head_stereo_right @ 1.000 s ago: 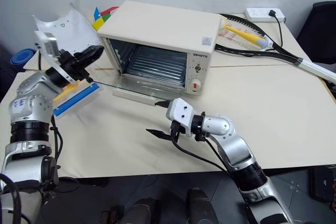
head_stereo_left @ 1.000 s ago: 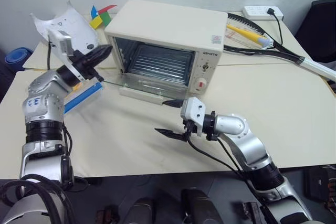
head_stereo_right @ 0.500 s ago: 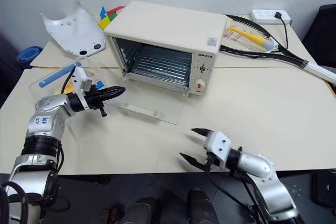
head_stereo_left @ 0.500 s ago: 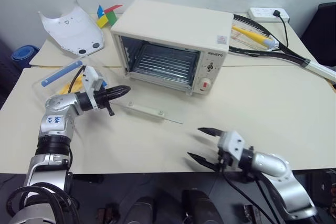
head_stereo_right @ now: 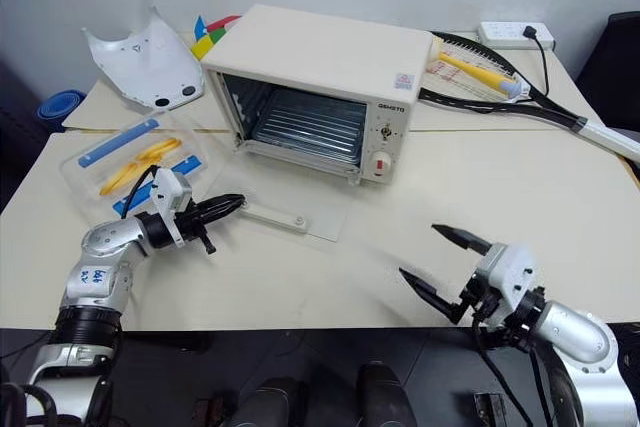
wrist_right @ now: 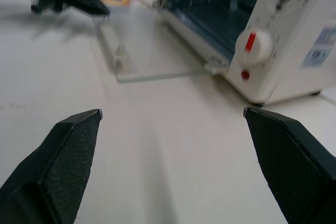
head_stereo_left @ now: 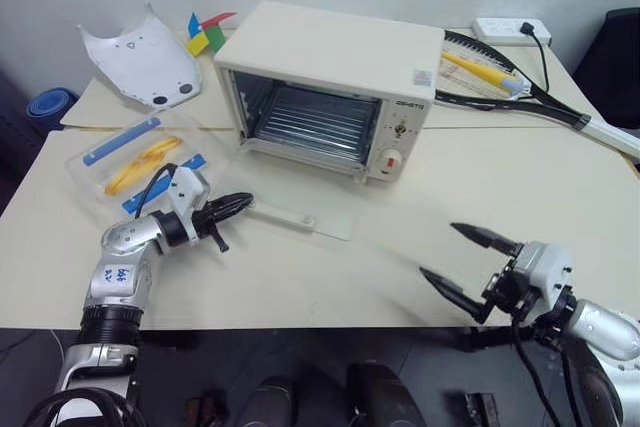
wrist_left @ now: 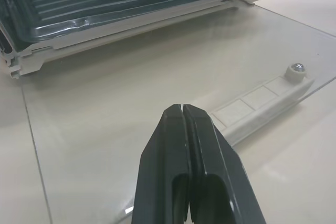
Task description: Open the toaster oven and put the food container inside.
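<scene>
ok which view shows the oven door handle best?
Left wrist view: the white bar handle and its screw sit close, just past the shut left gripper. Both eye views show it as a thin strip on the open glass door. In the right wrist view it is a small distant stub.

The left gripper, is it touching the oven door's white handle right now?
Cannot tell. In the left eye view the shut left gripper tips reach the near end of the door handle; the left wrist view shows no plain contact or gap.

Toaster oven (head_stereo_left: 330,82) door down flat on bench (head_stereo_left: 520,197); food container (head_stereo_left: 135,155) beside it; left pincer (head_stereo_left: 240,203) closed at door edge.
</scene>
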Robot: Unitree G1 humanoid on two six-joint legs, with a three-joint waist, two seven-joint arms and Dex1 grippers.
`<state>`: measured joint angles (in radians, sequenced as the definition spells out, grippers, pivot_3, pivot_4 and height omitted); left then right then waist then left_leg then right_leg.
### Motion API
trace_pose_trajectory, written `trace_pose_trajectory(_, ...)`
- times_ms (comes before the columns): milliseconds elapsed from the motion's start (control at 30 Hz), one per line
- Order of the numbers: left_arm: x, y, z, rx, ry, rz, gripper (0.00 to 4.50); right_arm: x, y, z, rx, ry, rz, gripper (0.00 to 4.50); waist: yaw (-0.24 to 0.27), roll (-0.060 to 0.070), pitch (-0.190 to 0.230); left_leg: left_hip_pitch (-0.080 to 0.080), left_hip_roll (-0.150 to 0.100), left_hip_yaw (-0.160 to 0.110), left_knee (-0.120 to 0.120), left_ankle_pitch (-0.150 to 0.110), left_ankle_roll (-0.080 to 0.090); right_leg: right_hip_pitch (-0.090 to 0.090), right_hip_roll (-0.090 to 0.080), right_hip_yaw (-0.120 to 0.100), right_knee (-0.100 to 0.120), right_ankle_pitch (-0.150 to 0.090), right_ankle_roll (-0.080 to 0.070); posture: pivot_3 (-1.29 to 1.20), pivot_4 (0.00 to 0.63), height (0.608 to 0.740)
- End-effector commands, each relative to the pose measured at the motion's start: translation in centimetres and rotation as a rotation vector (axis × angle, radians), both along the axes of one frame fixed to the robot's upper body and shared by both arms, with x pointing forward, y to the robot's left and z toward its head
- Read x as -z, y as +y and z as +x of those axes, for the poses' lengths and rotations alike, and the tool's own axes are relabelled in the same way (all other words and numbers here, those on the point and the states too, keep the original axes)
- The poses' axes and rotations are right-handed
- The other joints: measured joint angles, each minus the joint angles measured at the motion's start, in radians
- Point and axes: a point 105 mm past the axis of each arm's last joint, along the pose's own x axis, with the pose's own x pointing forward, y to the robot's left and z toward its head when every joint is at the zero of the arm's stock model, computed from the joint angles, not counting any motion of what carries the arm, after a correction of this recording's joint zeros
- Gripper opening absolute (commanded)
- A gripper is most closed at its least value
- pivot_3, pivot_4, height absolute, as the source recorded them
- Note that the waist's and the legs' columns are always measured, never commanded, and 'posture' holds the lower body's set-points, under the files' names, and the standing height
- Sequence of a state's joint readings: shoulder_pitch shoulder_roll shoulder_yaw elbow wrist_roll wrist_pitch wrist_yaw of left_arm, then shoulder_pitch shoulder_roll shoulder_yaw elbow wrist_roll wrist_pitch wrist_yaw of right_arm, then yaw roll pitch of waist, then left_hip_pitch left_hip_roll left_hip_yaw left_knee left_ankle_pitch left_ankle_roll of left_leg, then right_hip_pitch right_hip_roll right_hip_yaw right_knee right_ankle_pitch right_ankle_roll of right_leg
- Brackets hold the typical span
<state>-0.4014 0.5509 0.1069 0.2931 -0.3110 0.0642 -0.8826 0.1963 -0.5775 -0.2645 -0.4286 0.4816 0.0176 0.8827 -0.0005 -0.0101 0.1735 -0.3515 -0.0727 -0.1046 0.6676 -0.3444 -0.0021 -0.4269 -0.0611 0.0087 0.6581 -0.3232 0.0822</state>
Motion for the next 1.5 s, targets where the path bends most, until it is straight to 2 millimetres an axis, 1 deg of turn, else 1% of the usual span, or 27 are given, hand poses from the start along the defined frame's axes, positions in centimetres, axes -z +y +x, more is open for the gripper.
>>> trace_pose_trajectory(33,-0.5,1.0,-1.0,-0.063,-0.021,-0.058,0.04,-2.4,0.6,0.7,-0.041,-0.081,0.1,4.5,-0.003,0.0,0.0,0.0,0.0,0.0,0.0,0.0,0.0,0.0,0.0,0.0,0.0,0.0,0.0,0.0,0.15,0.74)
trace_pose_trajectory(133,-2.6,2.4,-2.6,-0.115,-0.073,-0.18,0.63,-3.1,1.7,1.2,-0.116,-0.103,0.142,4.5,-0.003,0.0,0.0,0.0,0.001,0.0,0.0,0.0,0.0,-0.001,0.0,0.0,0.0,0.0,0.0,0.0,0.15,0.74)
trace_pose_trajectory(200,-3.7,3.5,-4.7,-0.131,-0.097,-0.226,1.2,-3.3,2.4,1.5,-0.158,-0.13,0.136,4.5,-0.002,0.0,0.0,-0.001,0.001,0.0,0.0,0.0,0.0,-0.001,0.0,0.0,0.0,0.0,0.0,0.0,0.15,0.74)
trace_pose_trajectory(267,-4.1,5.1,-6.8,-0.193,-0.103,-0.24,1.83,-3.2,3.0,1.8,-0.191,-0.136,0.15,4.5,-0.003,0.0,0.0,-0.001,0.001,0.0,-0.001,0.0,0.0,-0.001,0.0,0.0,-0.002,0.0,0.0,0.0,0.15,0.74)
trace_pose_trajectory(333,-4.1,7.3,-9.3,-0.316,-0.086,-0.258,2.41,-3.2,3.7,1.9,-0.238,-0.141,0.164,4.5,-0.003,0.0,0.0,-0.001,0.001,0.0,-0.002,0.0,0.0,-0.001,0.0,0.0,-0.003,0.0,0.0,0.0,0.15,0.74)
trace_pose_trajectory(400,-3.9,9.2,-11.3,-0.44,-0.076,-0.28,3.0,-3.0,4.3,2.0,-0.275,-0.15,0.164,4.5,-0.003,0.0,0.0,-0.001,0.002,0.001,-0.002,-0.001,0.001,0.0,0.0,0.0,-0.004,0.0,0.0,0.0,0.15,0.74)
trace_pose_trajectory(433,-3.3,11.3,-12.8,-0.563,-0.053,-0.31,3.33,-3.0,4.7,2.1,-0.292,-0.153,0.176,4.5,0.0,0.0,0.0,-0.001,0.002,0.001,-0.002,-0.001,0.001,0.0,0.0,0.001,-0.004,0.0,0.0,0.0,0.15,0.74)
trace_pose_trajectory(467,-2.9,12.6,-13.9,-0.647,-0.035,-0.329,3.63,-3.0,5.0,2.2,-0.302,-0.154,0.185,4.5,0.0,0.0,0.0,0.0,0.001,0.001,-0.002,-0.001,0.001,0.0,0.0,0.0,-0.004,0.0,0.0,0.0,0.15,0.74)
trace_pose_trajectory(500,-1.7,14.4,-15.1,-0.775,0.029,-0.353,3.92,-2.9,5.3,2.3,-0.313,-0.17,0.175,4.5,0.001,0.0,0.0,0.0,0.002,0.001,-0.002,-0.001,0.001,0.001,0.0,0.0,-0.005,0.0,0.0,0.0,0.15,0.74)
trace_pose_trajectory(533,-1.1,15.8,-16.5,-0.871,0.032,-0.381,4.18,-2.5,5.7,2.5,-0.319,-0.175,0.159,4.5,0.001,0.0,0.0,0.0,0.002,0.001,-0.001,-0.001,0.001,0.001,0.0,0.0,-0.005,0.0,0.0,0.0,0.15,0.74)
trace_pose_trajectory(567,-0.9,16.5,-17.3,-0.924,0.028,-0.398,4.49,-2.2,5.9,2.6,-0.322,-0.179,0.145,4.5,0.003,0.0,0.0,0.0,0.002,0.0,-0.001,-0.001,0.001,0.002,0.0,0.0,-0.005,0.0,0.0,0.0,0.15,0.74)
trace_pose_trajectory(600,-0.7,17.2,-17.9,-0.989,0.032,-0.4,4.49,-1.9,6.1,2.7,-0.321,-0.208,0.108,4.5,0.007,0.0,0.0,0.0,0.002,0.0,-0.001,-0.001,0.002,0.002,0.0,0.0,-0.005,0.0,0.0,0.0,0.15,0.74)
trace_pose_trajectory(633,-1.2,17.5,-18.0,-1.014,0.01,-0.405,4.49,-1.7,6.1,2.8,-0.313,-0.228,0.087,4.5,0.016,-0.001,0.0,0.0,0.001,0.0,-0.001,-0.001,0.002,0.002,0.0,0.0,-0.005,0.0,0.0,0.0,0.15,0.74)
trace_pose_trajectory(700,-2.1,18.0,-17.4,-1.056,-0.009,-0.436,4.49,-1.7,6.0,3.3,-0.278,-0.271,0.068,4.5,0.029,-0.001,0.0,0.0,0.001,0.0,0.0,-0.001,0.002,0.003,0.0,0.0,-0.005,0.0,0.0,0.0,0.15,0.74)
trace_pose_trajectory(733,-2.8,18.0,-16.4,-1.041,-0.007,-0.454,4.49,-1.7,6.0,3.3,-0.278,-0.27,0.072,4.5,0.033,-0.001,0.0,0.0,0.001,-0.001,0.0,-0.001,0.002,0.003,0.0,-0.001,-0.005,0.0,0.0,0.0,0.15,0.74)
trace_pose_trajectory(800,-3.4,17.9,-14.8,-1.018,0.046,-0.484,4.49,-1.7,6.0,3.5,-0.281,-0.269,0.079,4.5,0.039,-0.002,0.0,0.0,0.001,-0.002,0.0,-0.001,0.001,0.004,0.0,-0.001,-0.005,0.0,0.0,0.0,0.15,0.74)
trace_pose_trajectory(900,-3.7,18.6,-11.2,-1.051,0.205,-0.464,4.49,-1.9,6.0,3.8,-0.281,-0.266,0.087,4.5,0.032,-0.001,0.0,0.001,0.0,-0.003,0.0,-0.001,0.001,0.004,0.0,-0.001,-0.005,0.0,0.0,0.0,0.15,0.74)
trace_pose_trajectory(933,-3.9,19.0,-10.4,-1.074,0.248,-0.465,4.49,-2.0,6.0,3.8,-0.283,-0.265,0.085,4.5,0.027,-0.001,0.0,0.001,0.0,-0.003,0.0,-0.001,0.001,0.004,0.0,-0.001,-0.004,0.0,0.0,0.0,0.15,0.74)
trace_pose_trajectory(967,-3.4,19.9,-9.4,-1.145,0.344,-0.484,4.49,-2.1,6.0,3.9,-0.286,-0.269,0.079,4.5,0.024,-0.001,0.0,0.001,0.0,-0.003,0.0,-0.001,0.001,0.003,0.0,-0.001,-0.003,0.0,0.0,0.0,0.15,0.74)
trace_pose_trajectory(1033,-2.7,20.6,-8.4,-1.221,0.482,-0.501,4.49,-2.2,6.0,4.1,-0.288,-0.277,0.073,4.5,0.017,-0.001,0.0,0.001,0.0,-0.003,0.0,-0.001,0.001,0.002,0.0,-0.001,-0.001,0.0,0.0,0.0,0.15,0.74)
trace_pose_trajectory(1133,-5.1,19.5,-4.7,-1.136,0.46,-0.578,4.49,-3.1,6.1,4.5,-0.272,-0.312,0.066,4.5,0.002,-0.002,0.0,0.0,0.0,-0.001,-0.001,-0.001,0.0,-0.002,0.001,0.0,0.001,0.0,0.0,0.0,0.15,0.74)
trace_pose_trajectory(1167,-5.6,19.2,-3.9,-1.116,0.461,-0.598,4.49,-3.3,6.1,4.6,-0.267,-0.32,0.065,4.5,-0.001,-0.002,0.0,-0.001,0.0,-0.001,-0.001,-0.001,0.0,-0.002,0.001,-0.001,0.0,0.0,0.0,0.0,0.15,0.74)
trace_pose_trajectory(1200,-5.6,19.0,-3.2,-1.108,0.481,-0.579,4.49,-3.5,6.1,4.7,-0.264,-0.326,0.065,4.5,-0.003,-0.002,-0.001,-0.001,0.0,-0.002,-0.001,-0.001,0.0,-0.002,0.001,-0.001,0.0,0.0,0.0,0.0,0.15,0.74)
trace_pose_trajectory(1233,-5.6,18.9,-2.6,-1.104,0.494,-0.56,4.49,-3.6,6.1,4.7,-0.264,-0.332,0.063,4.5,-0.006,-0.003,-0.001,-0.001,0.0,-0.001,-0.001,-0.001,0.0,-0.002,0.0,-0.001,0.0,0.0,0.0,0.0,0.15,0.74)
trace_pose_trajectory(1333,-5.2,18.8,-1.6,-1.1,0.535,-0.509,4.49,-3.8,6.3,4.8,-0.257,-0.341,0.066,4.5,-0.015,-0.002,-0.001,-0.001,0.0,-0.001,-0.001,-0.001,0.0,-0.003,0.001,-0.001,0.0,0.0,0.0,0.0,0.15,0.74)
trace_pose_trajectory(1500,-4.1,19.9,-1.2,-1.171,0.6,-0.391,4.49,-4.0,6.5,4.9,-0.23,-0.346,0.091,4.5,-0.024,-0.002,-0.001,-0.001,0.0,-0.001,-0.001,0.0,-0.001,-0.003,0.0,-0.001,0.001,0.0,0.0,0.0,0.15,0.74)
